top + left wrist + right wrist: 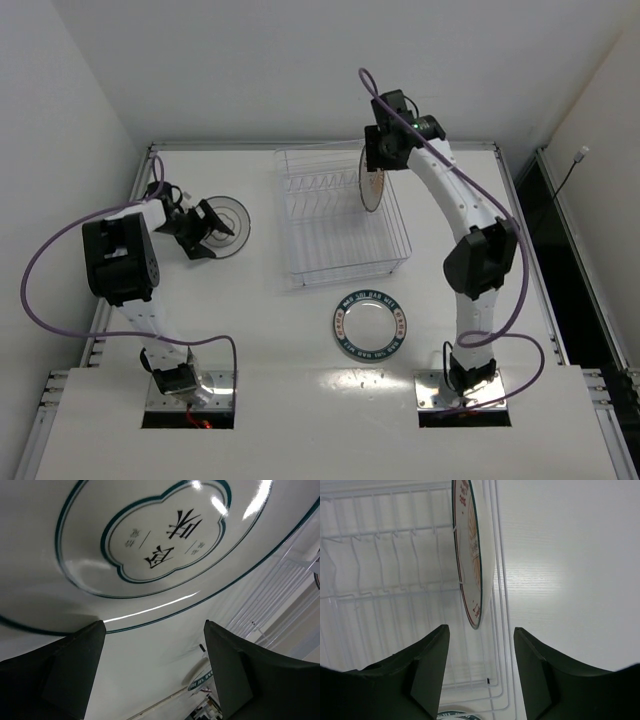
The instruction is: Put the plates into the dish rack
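My right gripper (480, 645) stands apart, orange-striped plate (470, 555) upright in the dish rack (380, 580); left gripper (154, 625) spread above the ringed plate (150, 540).

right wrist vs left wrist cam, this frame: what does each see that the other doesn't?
Right wrist only: the striped plate seen plainly, standing on edge in the rack by its right wall. The right claw is open and holds nothing.
Left wrist only: the ringed plate close up, printed characters at its centre, with the open left claw at its edge.
Both: rack wires, a sliver of the blue-rimmed plate, and the white table.
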{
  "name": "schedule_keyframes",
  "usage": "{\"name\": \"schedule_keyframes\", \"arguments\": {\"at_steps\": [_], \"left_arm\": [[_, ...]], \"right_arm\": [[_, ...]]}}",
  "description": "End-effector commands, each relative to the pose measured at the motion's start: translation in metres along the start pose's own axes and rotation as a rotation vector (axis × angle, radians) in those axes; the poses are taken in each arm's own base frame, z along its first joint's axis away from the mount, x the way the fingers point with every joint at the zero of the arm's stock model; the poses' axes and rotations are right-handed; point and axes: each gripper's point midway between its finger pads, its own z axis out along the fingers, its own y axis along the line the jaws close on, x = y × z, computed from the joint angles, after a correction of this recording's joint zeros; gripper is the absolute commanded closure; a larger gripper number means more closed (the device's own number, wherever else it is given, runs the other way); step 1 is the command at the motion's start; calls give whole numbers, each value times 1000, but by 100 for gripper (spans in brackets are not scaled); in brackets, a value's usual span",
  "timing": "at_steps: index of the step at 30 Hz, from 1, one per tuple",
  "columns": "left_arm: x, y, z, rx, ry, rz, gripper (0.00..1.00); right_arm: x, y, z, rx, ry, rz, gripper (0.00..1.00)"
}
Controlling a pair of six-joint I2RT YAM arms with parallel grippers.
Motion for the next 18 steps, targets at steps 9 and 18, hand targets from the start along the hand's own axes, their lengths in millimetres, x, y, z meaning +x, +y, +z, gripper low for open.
{"name": "schedule_keyframes", "arguments": {"at_steps": [9,18], "left_arm": [[-20,-24,-22,55,-57,-6,18],[-52,-7,-54,-105,-181,15,16]], "right_arm": [[-31,-11,-52,-69,-112,97,48],[-35,-3,-55,-112,-121,108,48]]}}
